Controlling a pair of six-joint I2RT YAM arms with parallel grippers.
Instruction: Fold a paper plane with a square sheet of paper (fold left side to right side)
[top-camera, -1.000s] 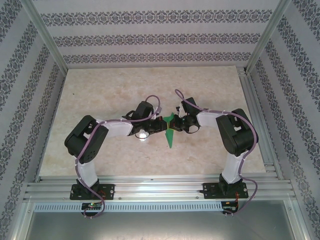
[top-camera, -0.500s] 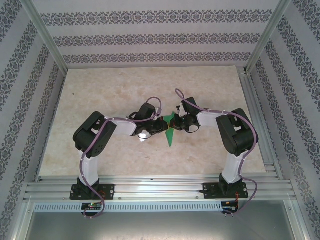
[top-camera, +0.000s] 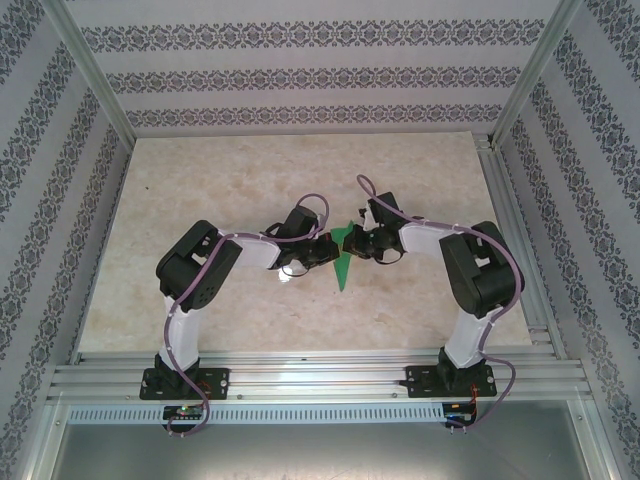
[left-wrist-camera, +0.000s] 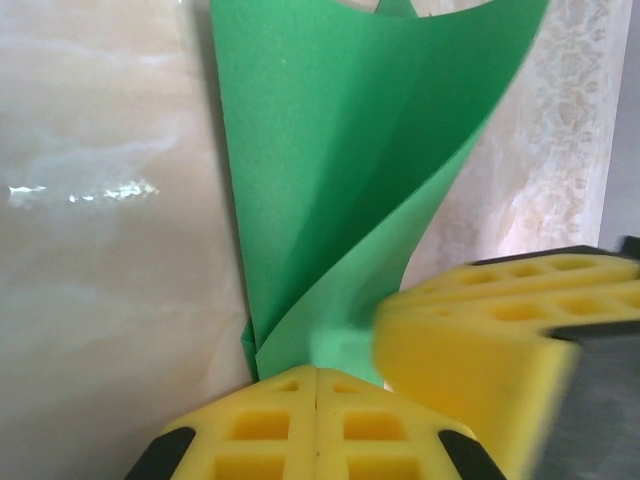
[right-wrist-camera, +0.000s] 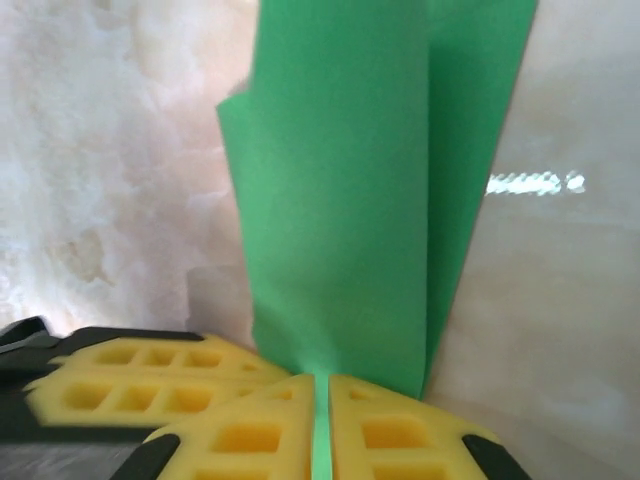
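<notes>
One paper plane (top-camera: 343, 264), two end effectors (top-camera: 326, 247) (top-camera: 357, 243)

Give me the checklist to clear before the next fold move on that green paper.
1. Right tool grip on the green paper: green shows in the seam between its pads. Ok.
2. Left tool grip: pads shut, paper reaches their tips, no green in the seam. Cannot tell.
3. Tools apart: in the left wrist view the right tool's pad sits close beside the left tool's. Contact: cannot tell.
4. Paper flat for creasing: it is curved and not lying flat on the table. Not ok.
5. Paper edges aligned: cannot tell.
</notes>
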